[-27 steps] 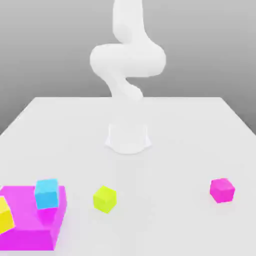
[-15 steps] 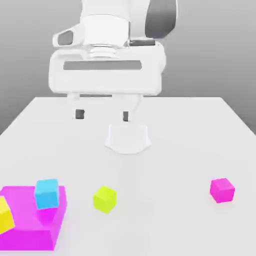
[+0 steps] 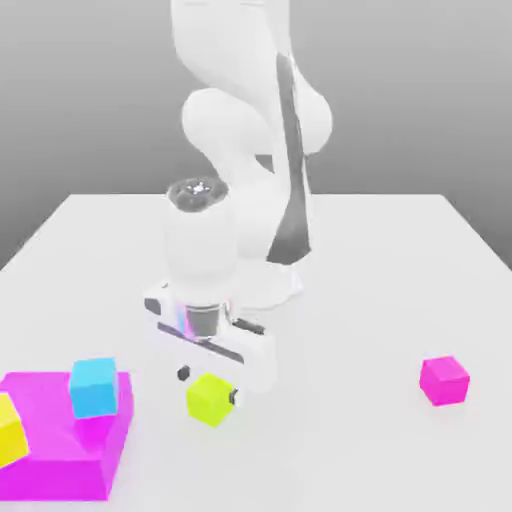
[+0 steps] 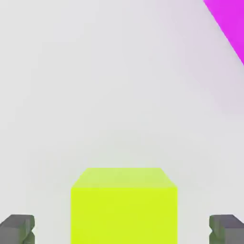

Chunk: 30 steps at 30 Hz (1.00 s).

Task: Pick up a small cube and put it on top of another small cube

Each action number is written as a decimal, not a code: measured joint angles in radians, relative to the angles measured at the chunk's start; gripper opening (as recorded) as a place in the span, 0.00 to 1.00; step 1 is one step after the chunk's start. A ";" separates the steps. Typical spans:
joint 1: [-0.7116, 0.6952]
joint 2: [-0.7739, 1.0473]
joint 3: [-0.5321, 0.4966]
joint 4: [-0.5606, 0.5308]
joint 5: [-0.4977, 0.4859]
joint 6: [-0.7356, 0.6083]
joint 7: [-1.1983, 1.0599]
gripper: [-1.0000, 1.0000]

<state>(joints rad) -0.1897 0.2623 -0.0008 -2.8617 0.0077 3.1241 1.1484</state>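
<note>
The small lime cube (image 3: 209,402) rests on the white table, toward the front at the exterior view's left of centre. My gripper (image 3: 208,386) has come down over it and is open, one dark fingertip (image 3: 183,374) on each side. In the hand view the lime cube (image 4: 124,205) sits between the two fingertips (image 4: 16,228), with a clear gap on both sides, so nothing is gripped. The small magenta-pink cube (image 3: 444,380) stands alone on the table at the exterior view's right, far from the gripper.
A large flat magenta block (image 3: 60,450) lies at the front on the exterior view's left, carrying a cyan cube (image 3: 93,386) and a yellow cube (image 3: 8,430). Its corner (image 4: 228,24) shows in the hand view. The block's edge is close beside the lime cube.
The hand has dropped from high above the table down to the lime cube, with its fingers now on either side of it. No cube has moved.
</note>
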 joint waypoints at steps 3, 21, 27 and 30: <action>0.000 0.000 0.000 0.000 -0.001 0.000 0.001 0.00; 0.115 -0.297 0.084 -0.014 0.010 -0.274 -0.035 0.00; 0.250 -0.309 0.141 0.027 0.019 -0.322 -0.072 0.00; 0.319 -0.313 0.168 0.048 0.023 -0.346 -0.090 0.00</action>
<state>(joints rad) 0.1290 -0.0510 0.1675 -2.8141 0.0302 2.7784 1.0587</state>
